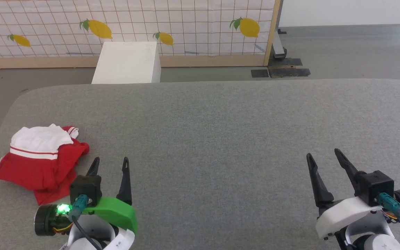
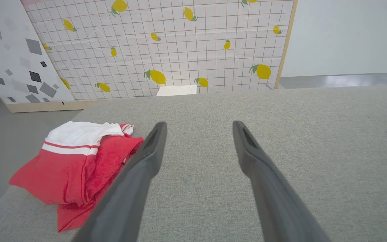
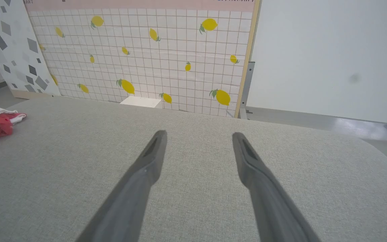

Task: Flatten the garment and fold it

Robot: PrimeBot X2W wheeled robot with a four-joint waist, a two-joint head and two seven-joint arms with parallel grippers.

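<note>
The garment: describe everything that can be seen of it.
The garment is a red T-shirt of soft-looking fabric. A white sleeve lies on top, edged with red-white striped trim. It is crumpled in a loose, overlapping heap, not flattened, and rests on the grey cloth-covered table near its left edge. The left gripper stands open close to its right side, not gripping it.
</note>
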